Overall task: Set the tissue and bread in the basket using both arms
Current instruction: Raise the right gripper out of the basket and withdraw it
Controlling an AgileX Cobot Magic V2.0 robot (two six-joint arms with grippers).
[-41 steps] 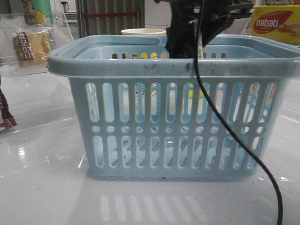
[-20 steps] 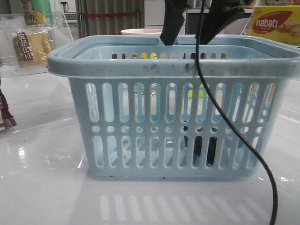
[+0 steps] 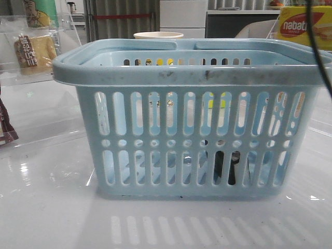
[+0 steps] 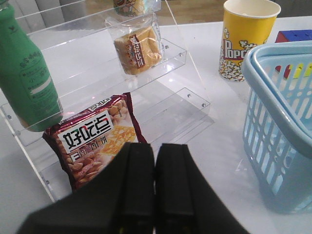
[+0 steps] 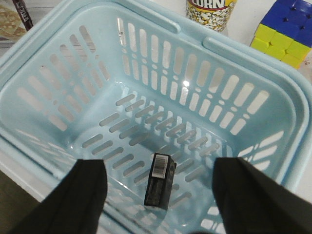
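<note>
1 tissue (image 5: 160, 180) low inside basket (image 5: 161, 29)

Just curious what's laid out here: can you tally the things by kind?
Snack packs: 3 (bread, red nut pack, nabati box)
Tissue: 1
Green bottle: 1
Popcorn cup: 1
Puzzle cube: 1
Basket: 1
Total: 8
A cut-off packet on the top shelf is not counted.

Bright, even light. White glare spots on shiny table (image 3: 46, 207). Basket (image 3: 192, 78) reflection at 6 o'clock. Pictures mostly sharp.
</note>
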